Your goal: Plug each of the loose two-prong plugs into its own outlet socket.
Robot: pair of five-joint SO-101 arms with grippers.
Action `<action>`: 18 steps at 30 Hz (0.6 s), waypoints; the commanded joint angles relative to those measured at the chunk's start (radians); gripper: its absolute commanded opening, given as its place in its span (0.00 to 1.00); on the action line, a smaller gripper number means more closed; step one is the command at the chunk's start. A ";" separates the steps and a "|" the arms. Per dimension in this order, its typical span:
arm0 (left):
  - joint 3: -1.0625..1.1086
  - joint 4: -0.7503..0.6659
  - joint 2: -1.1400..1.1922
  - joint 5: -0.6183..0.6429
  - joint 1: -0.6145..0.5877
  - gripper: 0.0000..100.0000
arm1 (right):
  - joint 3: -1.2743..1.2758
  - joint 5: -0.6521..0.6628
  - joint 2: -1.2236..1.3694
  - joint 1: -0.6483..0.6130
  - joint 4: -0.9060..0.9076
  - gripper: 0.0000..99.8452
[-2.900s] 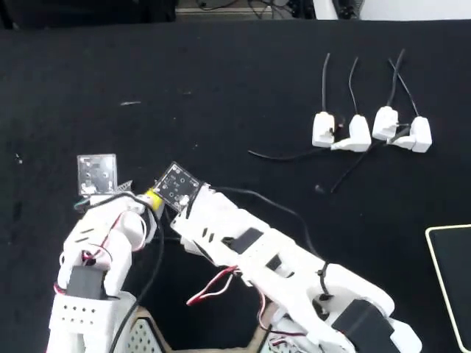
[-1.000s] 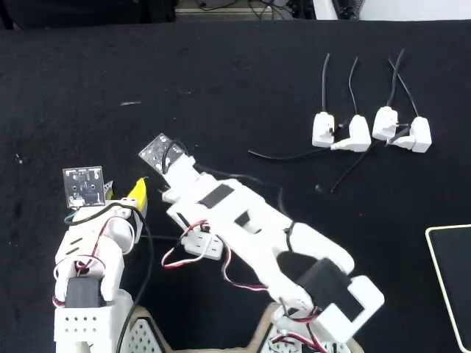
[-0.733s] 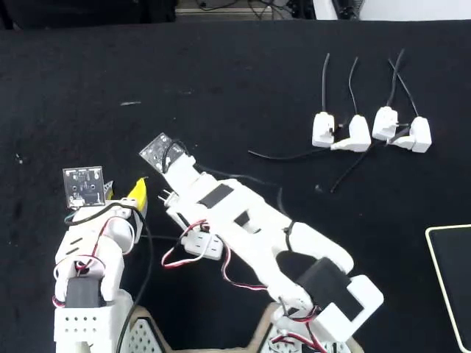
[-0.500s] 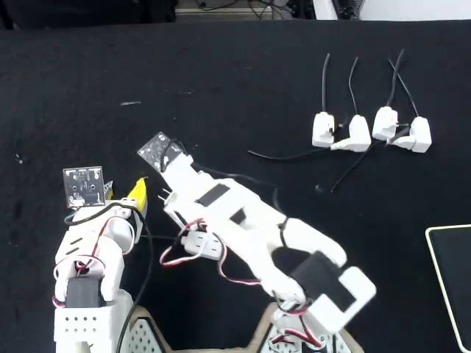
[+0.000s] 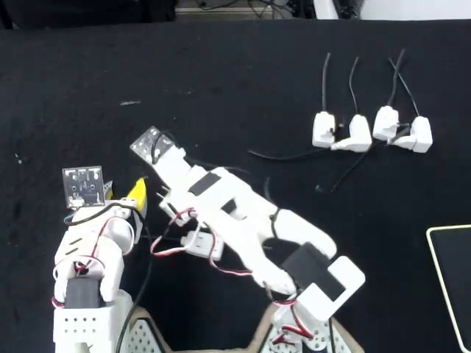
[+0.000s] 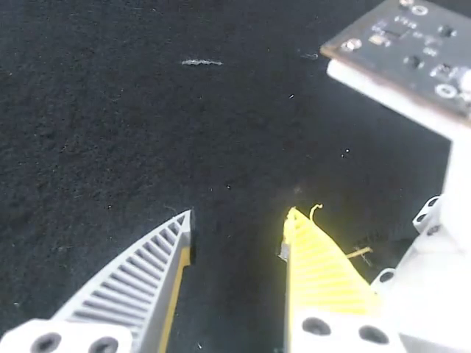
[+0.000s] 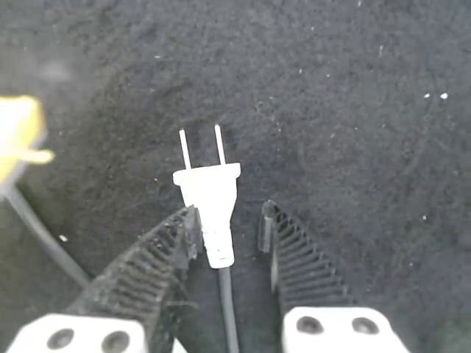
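Table (image 5: 221, 81), black napped cloth; step in hand, by judgement, the pick-up of one plug. Right gripper (image 7: 230, 212), ribbed grey fingers apart, straddles the plug (image 7: 210, 187): smooth white moulded body, two thin metal prongs, black cord, flat at 8 o'clock in the high view; left gripper (image 6: 238, 220) apart, empty. Next move calls for closing squarely on the body, then carriage to the blocky white outlet sockets (image 5: 324, 129) at 2 o'clock.

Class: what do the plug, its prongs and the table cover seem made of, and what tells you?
The plug looks like white moulded plastic, smooth and matt. Its prongs seem metal: thin, pale, slightly shiny. The table cover is probably black cloth or felt: matt, grainy, light-specked.
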 commanded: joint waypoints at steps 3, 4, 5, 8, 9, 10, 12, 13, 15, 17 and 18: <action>-0.015 -0.002 -0.008 -0.002 -0.013 0.21 | 0.008 0.015 -0.058 -0.011 -0.037 0.13; -0.018 0.002 -0.008 -0.002 -0.015 0.21 | 0.008 0.015 -0.058 -0.011 -0.035 0.13; -0.018 0.003 -0.008 -0.002 -0.016 0.21 | 0.008 0.015 -0.058 -0.014 -0.035 0.13; -0.021 -0.005 -0.009 0.029 -0.073 0.21 | 0.008 0.015 -0.061 -0.034 -0.029 0.16; -0.025 -0.005 -0.009 0.063 -0.101 0.21 | 0.005 0.015 -0.065 -0.044 -0.015 0.18; -0.039 -0.002 -0.009 0.098 -0.131 0.21 | 0.004 0.017 -0.067 -0.055 -0.006 0.19; -0.054 0.003 -0.009 0.147 -0.185 0.21 | 0.002 0.031 -0.064 -0.066 -0.003 0.21; -0.056 0.003 -0.009 0.163 -0.202 0.21 | 0.002 0.044 -0.061 -0.066 -0.006 0.21; -0.056 -0.002 -0.009 0.172 -0.216 0.21 | 0.002 0.052 -0.059 -0.060 -0.008 0.21; -0.054 -0.002 -0.009 0.172 -0.216 0.21 | 0.004 0.052 -0.059 -0.058 -0.023 0.21; -0.054 -0.002 -0.009 0.173 -0.216 0.21 | 0.005 0.055 -0.059 -0.058 -0.032 0.21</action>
